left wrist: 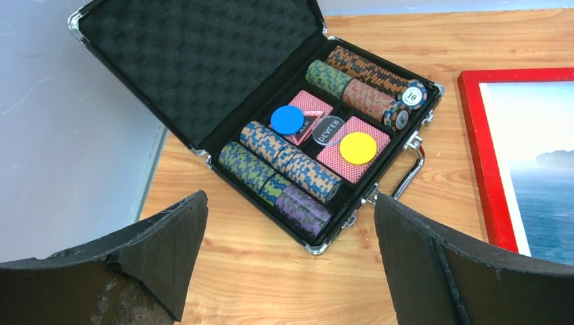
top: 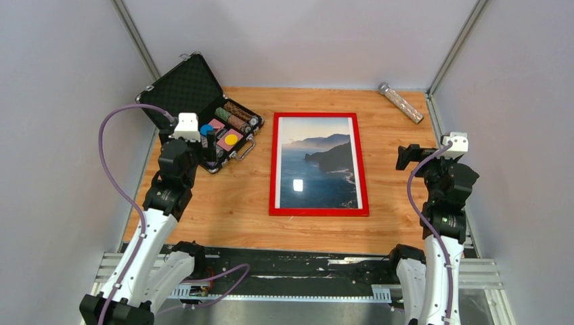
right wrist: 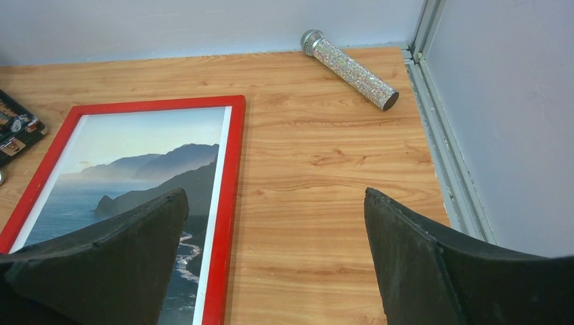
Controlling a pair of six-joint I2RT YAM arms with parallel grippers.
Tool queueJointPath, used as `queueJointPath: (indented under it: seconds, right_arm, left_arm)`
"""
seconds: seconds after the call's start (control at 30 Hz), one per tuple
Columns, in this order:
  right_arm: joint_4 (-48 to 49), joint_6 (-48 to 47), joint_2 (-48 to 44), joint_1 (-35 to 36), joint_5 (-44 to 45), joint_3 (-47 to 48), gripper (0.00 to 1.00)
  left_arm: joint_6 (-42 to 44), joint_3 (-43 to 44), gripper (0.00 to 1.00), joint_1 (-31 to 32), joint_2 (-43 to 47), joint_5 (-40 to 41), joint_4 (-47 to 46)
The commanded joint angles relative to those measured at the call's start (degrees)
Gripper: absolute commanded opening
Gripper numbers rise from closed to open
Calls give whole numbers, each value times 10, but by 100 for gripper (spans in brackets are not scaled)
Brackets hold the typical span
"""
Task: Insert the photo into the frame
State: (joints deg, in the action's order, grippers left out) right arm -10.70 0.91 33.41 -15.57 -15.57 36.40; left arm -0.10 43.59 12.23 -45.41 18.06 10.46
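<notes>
The red frame (top: 273, 169) lies flat in the middle of the wooden table, red face up. The photo (top: 318, 162) of blue sea, dark cliffs and pale sky sits inside it, picture side up. The frame (right wrist: 230, 169) and photo (right wrist: 135, 156) also show at the left of the right wrist view, and the frame's left edge (left wrist: 477, 149) shows in the left wrist view. My left gripper (left wrist: 291, 264) is open and empty above bare table, near the front of the black case. My right gripper (right wrist: 274, 261) is open and empty over bare table, right of the frame.
An open black foam-lined case (top: 196, 112) with poker chips and cards stands at the back left. A glittery silver cylinder (top: 401, 103) lies at the back right by the wall. Grey walls close in the left, right and back.
</notes>
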Motion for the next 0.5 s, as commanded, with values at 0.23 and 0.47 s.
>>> queueJointPath:
  seconds: [0.23,0.47]
  right_arm:
    - [-2,-6,-4,-4,-9,5,100]
    - [-3,-6,-4,-4,-10,5,100]
  left_arm:
    - [-5,0,100,-5,8,-7,-18]
    - [-4,-1,100,-5,8,-8,-18]
